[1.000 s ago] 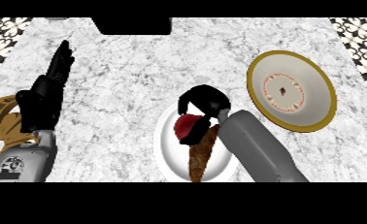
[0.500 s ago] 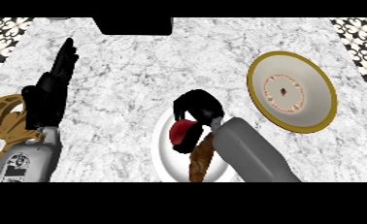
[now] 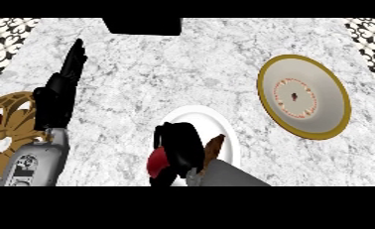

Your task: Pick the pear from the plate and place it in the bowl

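Landmark: white plate (image 3: 219,124).
- Left hand (image 3: 60,91): resting far left of the plate, fingers straight and open, pointing up.
- Right hand (image 3: 178,146): now lying over the plate's near-left rim, having drawn back toward the view's lower edge; fingers curling round the red pear (image 3: 156,162).
- Bowl (image 3: 304,95): sitting on the surface right of the plate, awaiting the pear; the carry is apparently still ahead.

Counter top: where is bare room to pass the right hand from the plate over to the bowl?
Bare marble lies between the white plate and the gold-rimmed bowl, and across the whole upper middle below the dark block. It is crowded at the plate, where the right hand curls round the red pear. The left hand rests open at the left edge.
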`<state>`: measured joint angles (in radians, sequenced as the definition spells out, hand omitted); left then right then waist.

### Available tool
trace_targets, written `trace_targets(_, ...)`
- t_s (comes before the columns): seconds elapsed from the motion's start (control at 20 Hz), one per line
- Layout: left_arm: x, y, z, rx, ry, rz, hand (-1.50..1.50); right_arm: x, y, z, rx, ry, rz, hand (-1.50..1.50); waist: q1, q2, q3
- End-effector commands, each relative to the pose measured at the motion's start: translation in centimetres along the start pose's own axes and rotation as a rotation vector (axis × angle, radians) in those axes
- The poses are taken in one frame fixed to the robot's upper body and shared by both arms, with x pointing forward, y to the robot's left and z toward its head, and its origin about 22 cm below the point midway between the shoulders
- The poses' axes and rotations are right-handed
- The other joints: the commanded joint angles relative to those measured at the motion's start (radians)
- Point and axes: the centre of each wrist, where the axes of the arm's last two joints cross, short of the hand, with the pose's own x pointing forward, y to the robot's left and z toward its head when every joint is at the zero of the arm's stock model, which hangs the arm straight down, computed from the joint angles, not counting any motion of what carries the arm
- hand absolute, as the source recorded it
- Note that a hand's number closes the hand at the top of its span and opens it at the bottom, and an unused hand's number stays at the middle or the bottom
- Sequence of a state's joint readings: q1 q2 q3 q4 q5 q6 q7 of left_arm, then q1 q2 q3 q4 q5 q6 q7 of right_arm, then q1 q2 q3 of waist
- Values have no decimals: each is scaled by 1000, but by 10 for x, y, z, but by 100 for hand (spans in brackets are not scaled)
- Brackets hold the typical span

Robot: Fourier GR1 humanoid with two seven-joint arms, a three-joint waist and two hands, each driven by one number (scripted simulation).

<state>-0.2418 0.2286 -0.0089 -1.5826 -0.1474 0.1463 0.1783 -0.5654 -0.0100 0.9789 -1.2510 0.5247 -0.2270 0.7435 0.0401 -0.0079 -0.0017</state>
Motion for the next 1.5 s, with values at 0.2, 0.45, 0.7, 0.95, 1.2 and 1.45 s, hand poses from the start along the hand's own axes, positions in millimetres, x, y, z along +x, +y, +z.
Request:
trace_targets(0.2,-7,1,-1,19,4,-7,0,55,-16,48,-322,-51,-267,150,-29,0,1)
trace_targets(0.45,0,13,12,29,10,-21,0,63,-36,55,-488,41,-276,150,-39,-6,1)
trace_targets(0.7,0,21,4,50,32,-18,0,50,-47,57,-633,133,-273,150,-65,-5,2)
trace_targets(0.95,-11,20,15,45,14,-14,0,9,-87,50,-755,171,-290,150,-48,4,2)
trace_targets(1.2,-5,32,4,58,2,-29,0,-35,-113,37,-864,222,-339,150,-39,9,2)
trace_targets(1.45,0,22,15,26,-1,-7,0,-97,-149,38,-951,214,-371,150,-32,9,3)
